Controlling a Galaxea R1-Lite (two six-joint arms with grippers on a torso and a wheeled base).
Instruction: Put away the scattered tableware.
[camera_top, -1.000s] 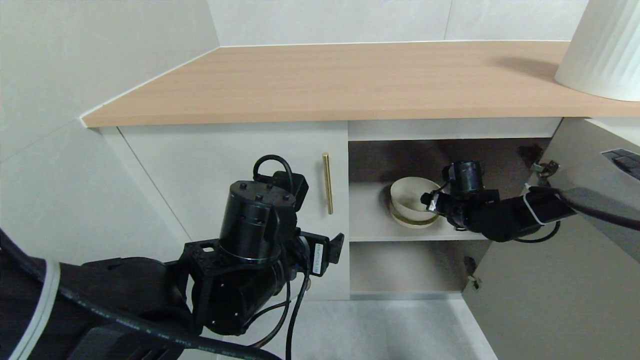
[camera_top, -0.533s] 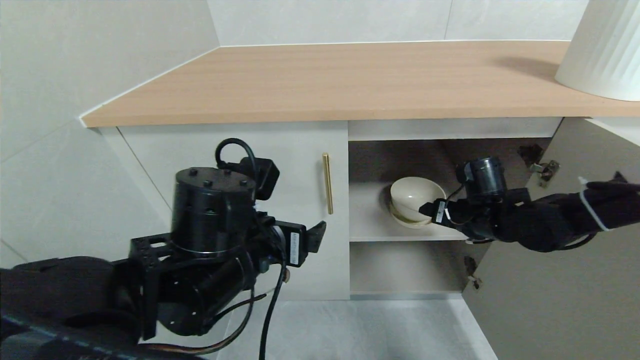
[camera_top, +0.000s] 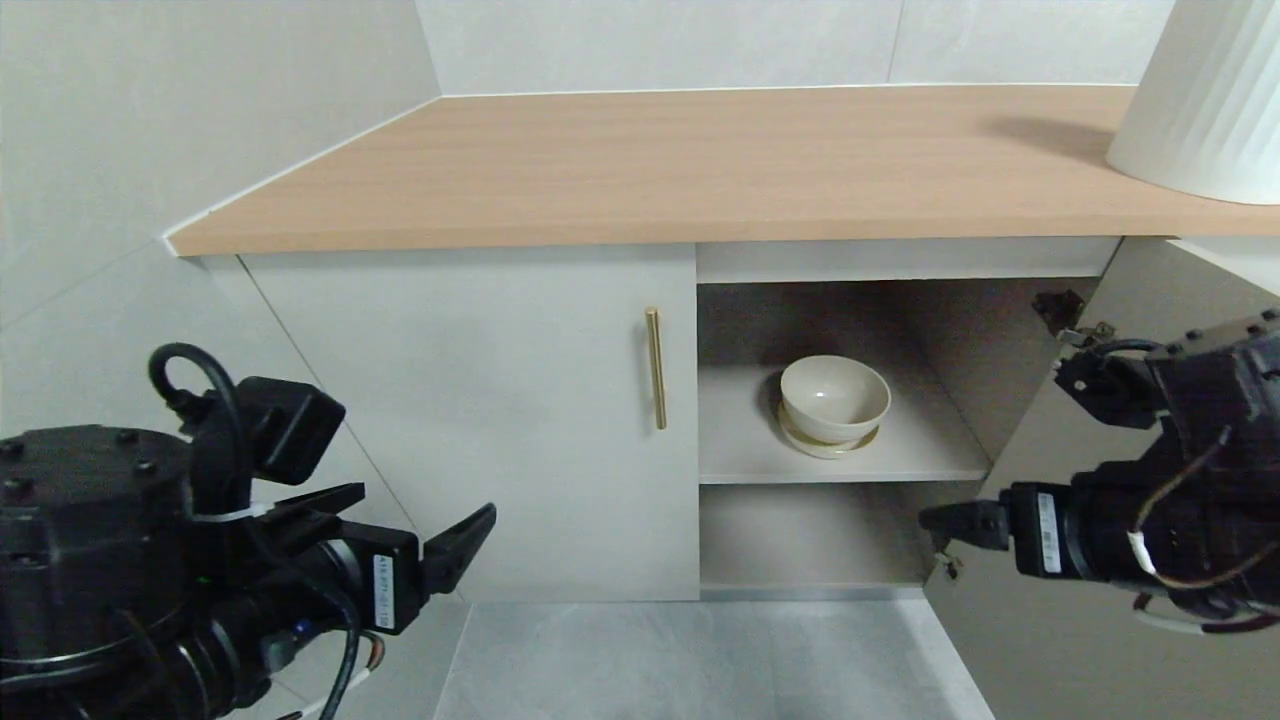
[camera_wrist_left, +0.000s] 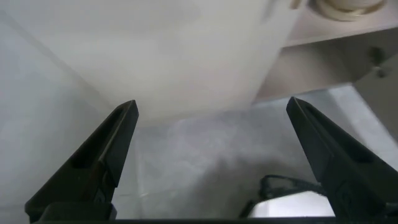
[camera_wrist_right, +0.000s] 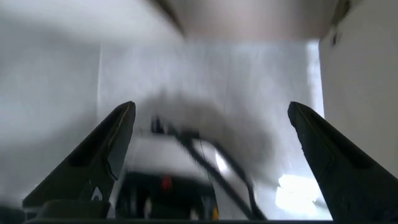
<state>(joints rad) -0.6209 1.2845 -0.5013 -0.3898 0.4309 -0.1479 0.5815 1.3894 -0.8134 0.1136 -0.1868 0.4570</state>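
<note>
A cream bowl (camera_top: 835, 397) sits upright on a small plate (camera_top: 828, 445) on the upper shelf (camera_top: 930, 455) of the open cabinet. My right gripper (camera_top: 938, 520) hangs outside the cabinet, below and to the right of the bowl, in front of the lower compartment. It is open (camera_wrist_right: 211, 109) and holds nothing. My left gripper (camera_top: 420, 510) is low on the left, in front of the closed door, open (camera_wrist_left: 212, 104) and empty. The plate's rim (camera_wrist_left: 341, 7) shows in the left wrist view beyond the door's edge.
The closed left door carries a gold handle (camera_top: 654, 368). The right door (camera_top: 1050, 620) stands swung open beside my right arm. A white ribbed container (camera_top: 1205, 100) stands on the wooden countertop (camera_top: 650, 170). Grey floor (camera_top: 700, 660) lies below.
My right gripper has drawn back out of the cabinet, to the right, leaving the bowl on the plate. The left arm has moved up a little and to the left.
</note>
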